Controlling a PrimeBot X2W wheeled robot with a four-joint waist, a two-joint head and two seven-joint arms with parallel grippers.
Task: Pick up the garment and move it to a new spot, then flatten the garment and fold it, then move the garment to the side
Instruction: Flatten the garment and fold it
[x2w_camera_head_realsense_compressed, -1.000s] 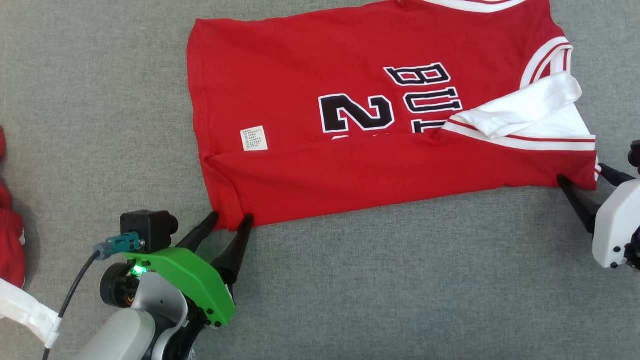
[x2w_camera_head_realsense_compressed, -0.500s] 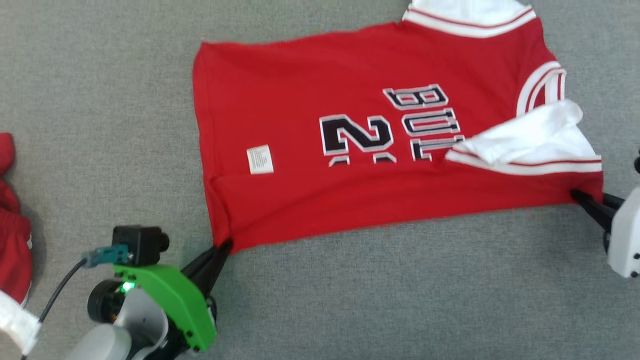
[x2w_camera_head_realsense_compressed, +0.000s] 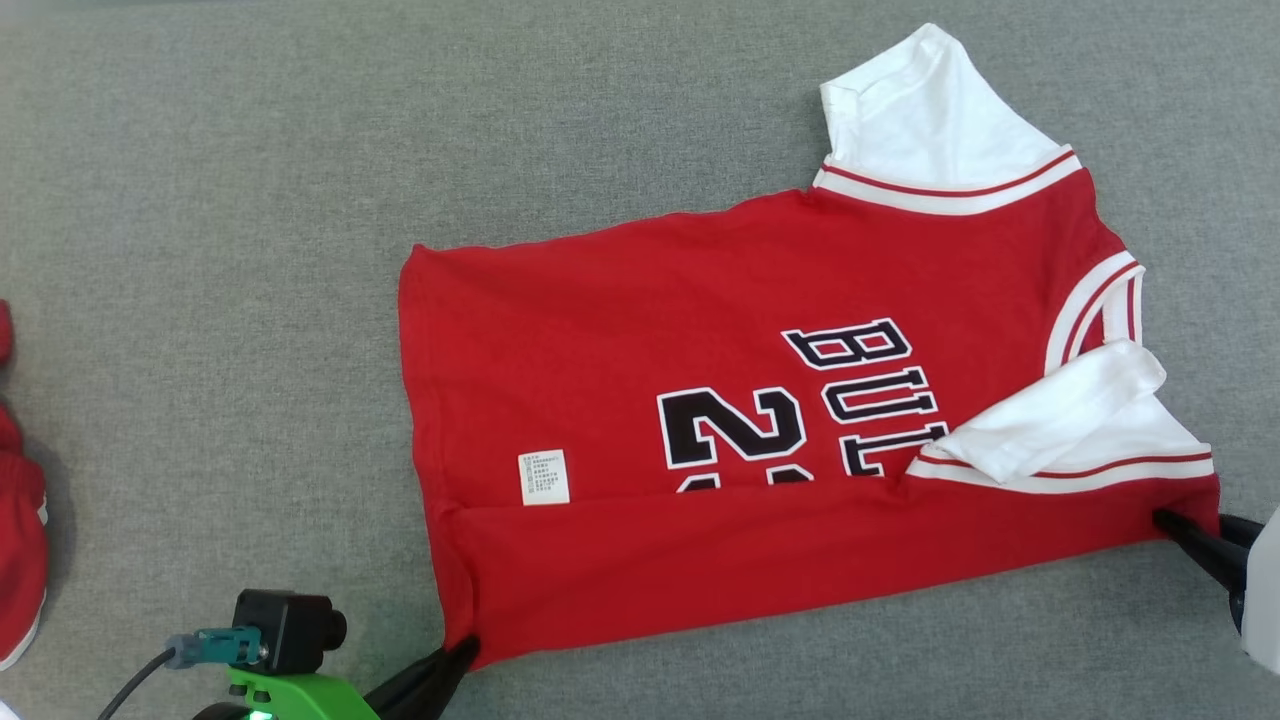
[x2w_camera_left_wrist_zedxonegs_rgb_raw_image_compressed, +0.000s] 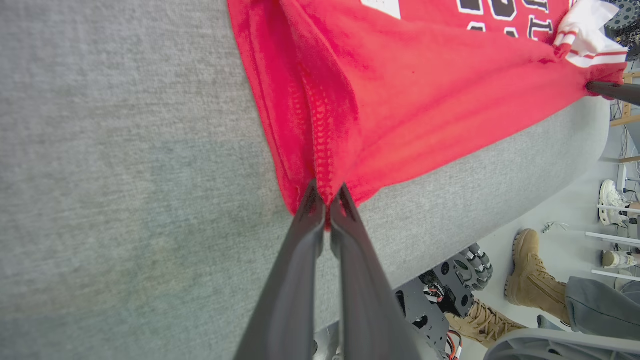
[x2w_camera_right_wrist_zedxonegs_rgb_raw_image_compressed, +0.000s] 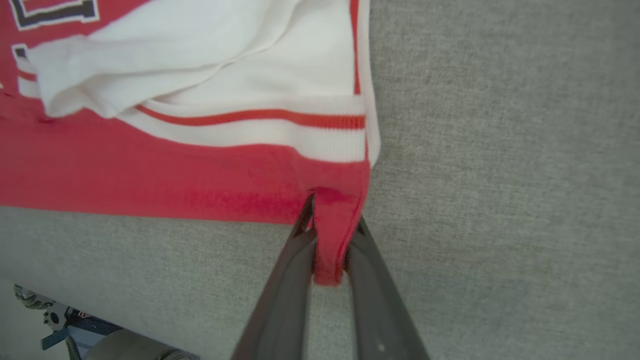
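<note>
The garment is a red jersey (x2w_camera_head_realsense_compressed: 700, 350) with black lettering and white sleeves, spread on the grey table with its near strip folded over. My left gripper (x2w_camera_head_realsense_compressed: 455, 655) is shut on the jersey's near left hem corner (x2w_camera_left_wrist_zedxonegs_rgb_raw_image_compressed: 325, 195). At the right edge, my right gripper (x2w_camera_head_realsense_compressed: 1175, 525) is shut on the near right corner below the white sleeve (x2w_camera_head_realsense_compressed: 1060, 425). In the right wrist view a red tab of cloth (x2w_camera_right_wrist_zedxonegs_rgb_raw_image_compressed: 330, 235) is pinched between the fingers (x2w_camera_right_wrist_zedxonegs_rgb_raw_image_compressed: 290, 260). The other white sleeve (x2w_camera_head_realsense_compressed: 920, 110) lies flat at the far right.
Another red and white garment (x2w_camera_head_realsense_compressed: 20, 560) lies at the left edge of the grey table (x2w_camera_head_realsense_compressed: 200, 250). The table's near edge (x2w_camera_left_wrist_zedxonegs_rgb_raw_image_compressed: 500, 200) shows in the left wrist view, with a person's tan boots (x2w_camera_left_wrist_zedxonegs_rgb_raw_image_compressed: 525, 260) and the robot's base on the floor below.
Both grippers went from open beside the corners to shut on them and drew the jersey toward me. The jersey came nearer, so the far sleeve came into view.
</note>
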